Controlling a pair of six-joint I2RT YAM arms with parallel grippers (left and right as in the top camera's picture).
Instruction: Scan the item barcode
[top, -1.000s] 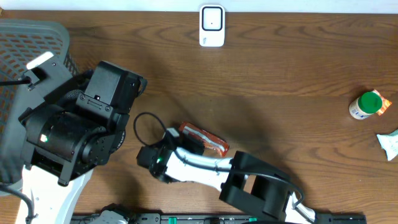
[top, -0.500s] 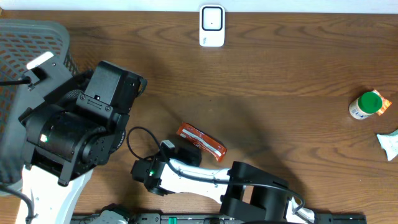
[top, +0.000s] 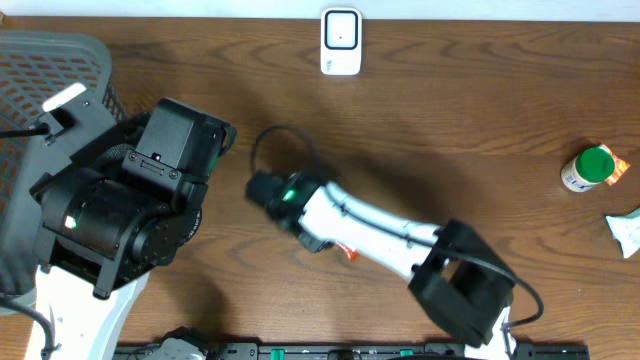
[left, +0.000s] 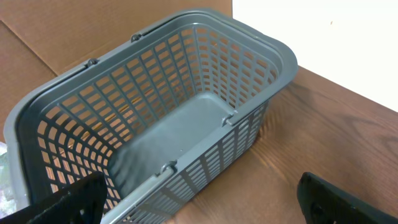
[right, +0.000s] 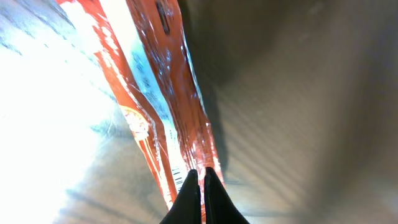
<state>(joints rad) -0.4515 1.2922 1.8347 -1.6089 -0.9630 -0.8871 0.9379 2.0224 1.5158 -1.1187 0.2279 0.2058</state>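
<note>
Now you look to be at the carry step: the right gripper (right: 200, 184) has its jaws clamped together on the edge of the red packet (right: 166, 93), which sits under the arm near the middle of the table (top: 480, 100), well apart from the white scanner (top: 341, 41). The left gripper (left: 199, 202) has its jaws wide apart, facing the grey basket (left: 186, 124). Next you likely need to turn the barcode towards the scanner.

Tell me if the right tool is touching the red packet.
Touching. The right wrist view shows the right tool shut, pinching the edge of the red packet.
</note>
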